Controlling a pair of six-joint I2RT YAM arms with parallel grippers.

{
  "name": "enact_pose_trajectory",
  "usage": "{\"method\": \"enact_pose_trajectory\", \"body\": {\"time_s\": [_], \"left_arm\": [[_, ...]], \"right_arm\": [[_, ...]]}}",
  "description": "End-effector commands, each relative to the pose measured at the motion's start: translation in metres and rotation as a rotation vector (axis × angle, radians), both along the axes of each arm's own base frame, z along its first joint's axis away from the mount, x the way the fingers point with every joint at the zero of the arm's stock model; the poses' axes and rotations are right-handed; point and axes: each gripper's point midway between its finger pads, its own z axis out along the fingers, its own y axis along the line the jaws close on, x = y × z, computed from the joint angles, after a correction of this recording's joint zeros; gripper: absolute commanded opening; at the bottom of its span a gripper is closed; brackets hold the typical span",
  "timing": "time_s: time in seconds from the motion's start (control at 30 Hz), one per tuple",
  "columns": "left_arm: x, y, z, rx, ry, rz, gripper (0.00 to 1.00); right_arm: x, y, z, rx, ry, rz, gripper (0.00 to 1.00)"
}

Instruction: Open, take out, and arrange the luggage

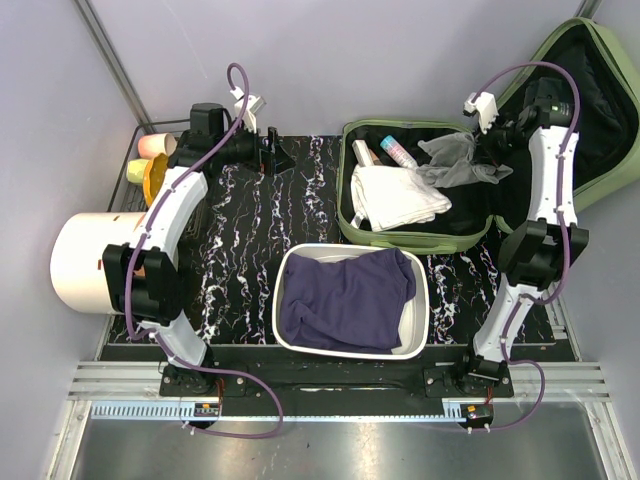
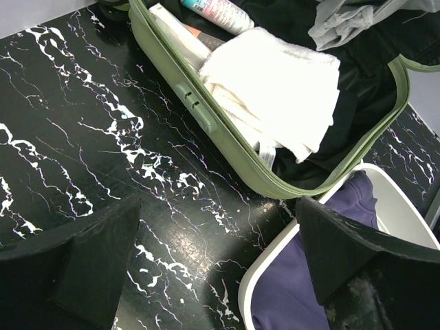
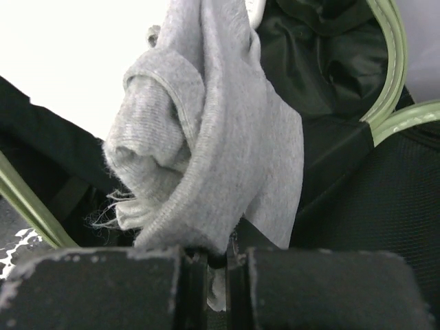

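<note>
- Luggage (image 1: 343, 190) lies open at the far right of the desk (image 1: 250, 230). Its lid (image 1: 605, 100) is thrown back to the right and leans up, black lining showing.
- Right pincer (image 1: 492, 148) is over the luggage's right side. Its jaws are closed nearly tight on a grey garment (image 1: 455, 160).
- From the right wrist, the garment (image 3: 206, 124) bunches above the clamped pincer (image 3: 216, 265). Its lower fold is nipped between the fingers, with the green rim (image 3: 392, 69) behind.
- Inside the luggage, left of the garment: a folded white towel (image 1: 400, 195) and, at the far edge, a tube (image 1: 398, 152).
- Left pincer (image 1: 275, 150) is left of the luggage, above bare desk. Its jaws are spread fully wide, holding nothing.
- From the left wrist, the fingers (image 2: 96, 261) frame the luggage's near-left wall (image 2: 206, 117), the towel (image 2: 275, 82) and the tube (image 2: 220, 12).
- A white bin (image 1: 420, 300) sits just in front of the luggage. A purple cloth (image 1: 345, 300) lies heaped in it.
</note>
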Motion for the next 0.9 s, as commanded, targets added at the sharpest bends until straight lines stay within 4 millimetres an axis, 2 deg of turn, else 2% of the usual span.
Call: {"method": "enact_pose_trajectory", "body": {"time_s": [0.0, 0.13, 0.17, 0.2, 0.23, 0.27, 0.3, 0.33, 0.37, 0.4, 0.43, 0.47, 0.5, 0.53, 0.57, 0.6, 0.63, 0.7, 0.73, 0.77, 0.87], "left_arm": [[0.009, -0.003, 0.017, -0.021, -0.070, -0.023, 0.99], [0.007, -0.004, 0.015, -0.027, -0.059, -0.027, 0.99], [0.005, -0.004, 0.017, -0.028, -0.064, -0.028, 0.99], [0.004, -0.003, 0.016, -0.027, -0.063, -0.029, 0.99], [0.003, -0.001, 0.011, -0.023, -0.056, -0.023, 0.99], [-0.002, -0.001, 0.015, -0.025, -0.064, -0.028, 0.99], [-0.003, -0.001, 0.015, -0.025, -0.070, -0.028, 0.99], [-0.006, 0.002, 0.008, -0.021, -0.059, -0.022, 0.99], [-0.009, 0.003, 0.012, -0.023, -0.070, -0.021, 0.99], [-0.011, 0.004, 0.011, -0.026, -0.070, -0.022, 0.99], [-0.014, 0.006, 0.008, -0.026, -0.061, -0.020, 0.99], [-0.017, 0.007, 0.010, -0.025, -0.066, -0.019, 0.99], [-0.020, 0.008, 0.009, -0.024, -0.065, -0.022, 0.99], [-0.022, 0.011, 0.004, -0.021, -0.055, -0.018, 0.99], [-0.026, 0.012, 0.007, -0.020, -0.065, -0.018, 0.99], [-0.028, 0.014, 0.006, -0.016, -0.068, -0.017, 0.99], [-0.030, 0.016, 0.001, -0.012, -0.058, -0.011, 0.99], [-0.035, 0.017, 0.003, -0.015, -0.065, -0.009, 0.99], [-0.037, 0.018, 0.000, -0.018, -0.057, -0.009, 0.99], [-0.040, 0.018, 0.003, -0.020, -0.061, -0.011, 0.99], [-0.043, 0.018, 0.003, -0.026, -0.063, -0.016, 0.99]], "right_arm": [[-0.028, 0.041, 0.075, 0.066, -0.137, 0.109, 0.00], [-0.049, 0.077, 0.095, 0.099, -0.159, 0.202, 0.00], [-0.057, 0.092, 0.095, 0.113, -0.149, 0.237, 0.00], [-0.068, 0.102, 0.105, 0.120, -0.166, 0.261, 0.00], [-0.075, 0.110, 0.108, 0.133, -0.165, 0.272, 0.00], [-0.083, 0.117, 0.102, 0.145, -0.137, 0.286, 0.00], [-0.095, 0.127, 0.113, 0.143, -0.172, 0.312, 0.00], [-0.104, 0.140, 0.114, 0.141, -0.176, 0.342, 0.00], [-0.112, 0.146, 0.094, 0.140, -0.125, 0.349, 0.00], [-0.124, 0.159, 0.107, 0.129, -0.197, 0.388, 0.00], [-0.132, 0.167, 0.102, 0.123, -0.200, 0.409, 0.00], [-0.141, 0.170, 0.075, 0.104, -0.142, 0.414, 0.00], [-0.153, 0.176, 0.080, 0.096, -0.180, 0.436, 0.00], [-0.168, 0.193, 0.073, 0.096, -0.161, 0.491, 0.00], [-0.181, 0.199, 0.054, 0.094, -0.108, 0.502, 0.00], [-0.192, 0.206, 0.056, 0.102, -0.121, 0.522, 0.00], [-0.207, 0.219, 0.040, 0.113, -0.064, 0.550, 0.00], [-0.216, 0.232, 0.038, 0.114, -0.081, 0.568, 0.00], [-0.221, 0.237, 0.028, 0.119, -0.053, 0.564, 0.00], [-0.225, 0.247, 0.027, 0.116, -0.062, 0.583, 0.00], [-0.220, 0.269, 0.033, 0.133, -0.113, 0.587, 0.00]]}}
